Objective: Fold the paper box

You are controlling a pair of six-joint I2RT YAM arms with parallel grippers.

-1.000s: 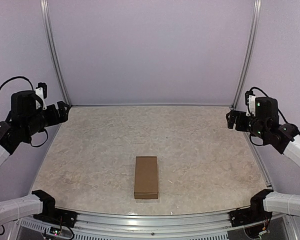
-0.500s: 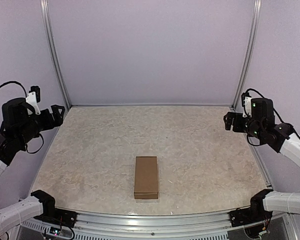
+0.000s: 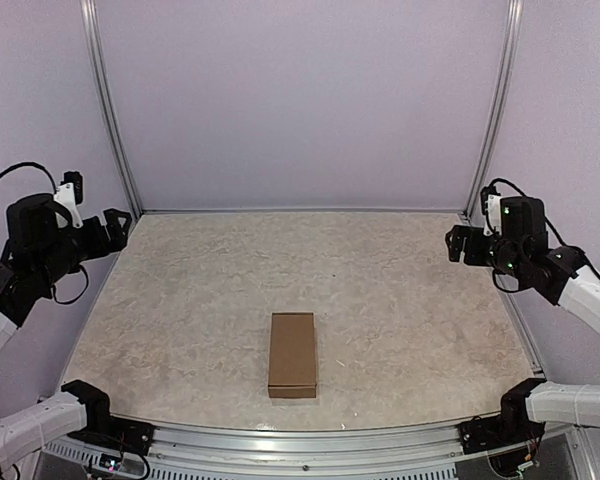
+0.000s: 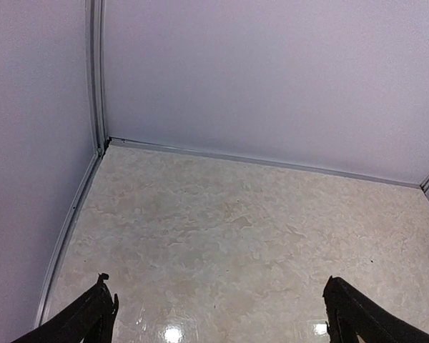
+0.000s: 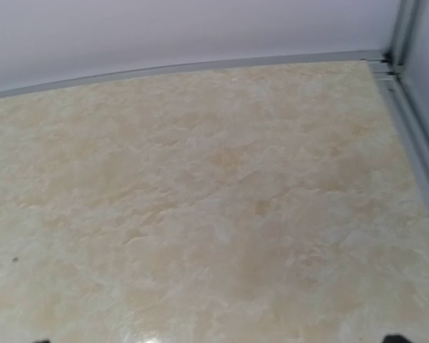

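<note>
Since a second ago: left tool (image 3: 116, 222) drawn back slightly toward the left wall and a touch lower; right tool (image 3: 457, 243) eased a shade inward; box (image 3: 293, 354) unmoved.

Item 1, left arm (image 3: 35, 245). Raised at the left edge of the worktop (image 3: 400, 300), elbow bent, black wrist with a looping cable. The left tool points inward over the worktop's left border, clear of the surface. State: open. In the wrist view its two black fingertips (image 4: 93, 318) sit wide apart at the lower corners, with only bare mottled worktop between them. Holding nothing.

Item 2, box. Plain brown cardboard, a closed rectangular carton lying flat, long side running front to back. It rests on the worktop near the front edge, roughly midway between the two arm bases and well apart from both tools. Neither wrist view shows it.

Item 3, right arm (image 3: 570, 285). Raised at the right edge of the worktop, with a green light on the wrist housing. The right tool faces inward, above the right border. State: open. In its wrist view only the very tips (image 5: 393, 338) show, dark specks at the two bottom corners, far apart. Holding nothing.

Item 4, surround. Pale lilac back wall (image 3: 300, 100) with metal corner posts.
</note>
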